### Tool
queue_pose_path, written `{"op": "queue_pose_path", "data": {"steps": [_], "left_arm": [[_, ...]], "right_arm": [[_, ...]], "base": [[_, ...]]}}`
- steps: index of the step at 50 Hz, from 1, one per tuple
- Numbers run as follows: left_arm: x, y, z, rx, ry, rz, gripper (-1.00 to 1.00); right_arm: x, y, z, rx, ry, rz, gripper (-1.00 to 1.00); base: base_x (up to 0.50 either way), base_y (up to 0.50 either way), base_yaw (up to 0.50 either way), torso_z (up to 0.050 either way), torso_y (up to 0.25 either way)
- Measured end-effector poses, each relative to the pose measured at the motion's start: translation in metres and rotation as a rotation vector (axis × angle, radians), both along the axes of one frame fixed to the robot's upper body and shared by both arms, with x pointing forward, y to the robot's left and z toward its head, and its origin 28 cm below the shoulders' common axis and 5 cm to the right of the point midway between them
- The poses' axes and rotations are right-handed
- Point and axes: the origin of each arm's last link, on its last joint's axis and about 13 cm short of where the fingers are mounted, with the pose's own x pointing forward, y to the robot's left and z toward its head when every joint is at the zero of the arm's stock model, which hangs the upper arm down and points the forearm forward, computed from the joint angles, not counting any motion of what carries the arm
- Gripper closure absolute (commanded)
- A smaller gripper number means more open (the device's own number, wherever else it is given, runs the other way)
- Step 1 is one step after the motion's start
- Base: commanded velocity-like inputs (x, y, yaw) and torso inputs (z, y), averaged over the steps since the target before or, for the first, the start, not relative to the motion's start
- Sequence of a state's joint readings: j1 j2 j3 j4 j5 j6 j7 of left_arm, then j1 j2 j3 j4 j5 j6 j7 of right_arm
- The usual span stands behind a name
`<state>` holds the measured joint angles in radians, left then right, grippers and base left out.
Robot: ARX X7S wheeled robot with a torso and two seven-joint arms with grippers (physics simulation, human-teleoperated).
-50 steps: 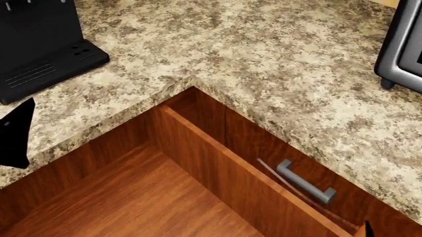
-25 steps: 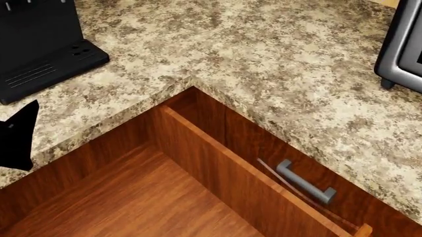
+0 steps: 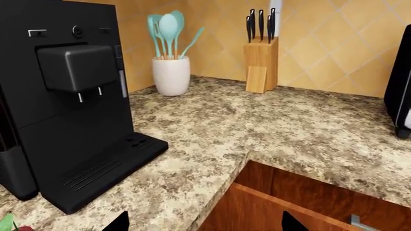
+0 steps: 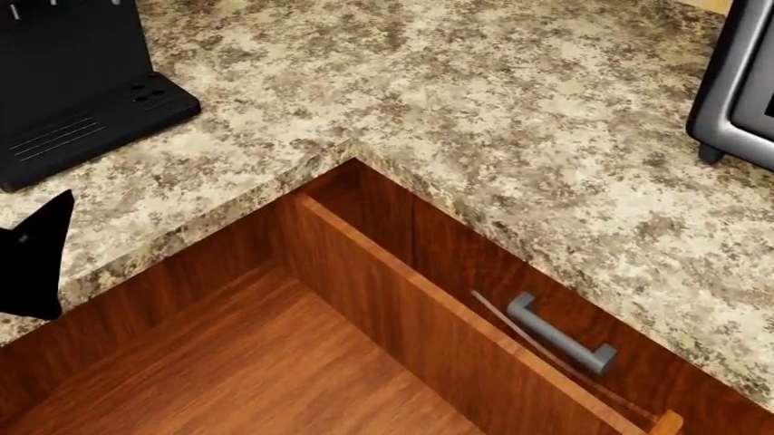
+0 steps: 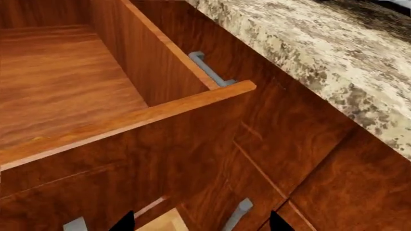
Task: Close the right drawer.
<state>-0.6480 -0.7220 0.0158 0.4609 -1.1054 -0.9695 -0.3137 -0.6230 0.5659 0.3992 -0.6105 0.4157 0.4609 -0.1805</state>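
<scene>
The right drawer [image 5: 70, 96] stands pulled out, cut off by the frame edges in every view, its own handle hard to single out among three grey bars. Only two dark fingertips [image 5: 123, 222] of the right jaws [image 5: 199, 222] show, spread wide, released, holding nothing, the drawer's front panel just beyond them. The left jaws [image 3: 202, 224] likewise gape empty beside the table [image 3: 289, 130], which carries one coffee machine [image 3: 70, 96], one knife block [image 3: 261, 62], one utensil jar [image 3: 171, 74].
</scene>
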Motion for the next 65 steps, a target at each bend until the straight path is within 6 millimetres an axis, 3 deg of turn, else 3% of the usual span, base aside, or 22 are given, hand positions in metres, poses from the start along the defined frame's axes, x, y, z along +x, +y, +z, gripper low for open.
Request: {"op": "queue_pose_path", "data": {"steps": [40, 65], "left_arm": [[-0.001, 0.0, -0.005, -0.003, 0.012, 0.0, -1.0], [-0.001, 0.002, -0.005, -0.004, 0.011, 0.005, -1.0]], "right_arm": [[0.008, 0.003, -0.054, 0.032, 0.155, 0.029, -1.0], [0.046, 0.024, -0.075, 0.034, 0.186, 0.141, -1.0]], "base": [[0.0, 0.0, 0.0, 0.0, 0.0], [0.0, 0.0, 0.0, 0.0, 0.0]]}}
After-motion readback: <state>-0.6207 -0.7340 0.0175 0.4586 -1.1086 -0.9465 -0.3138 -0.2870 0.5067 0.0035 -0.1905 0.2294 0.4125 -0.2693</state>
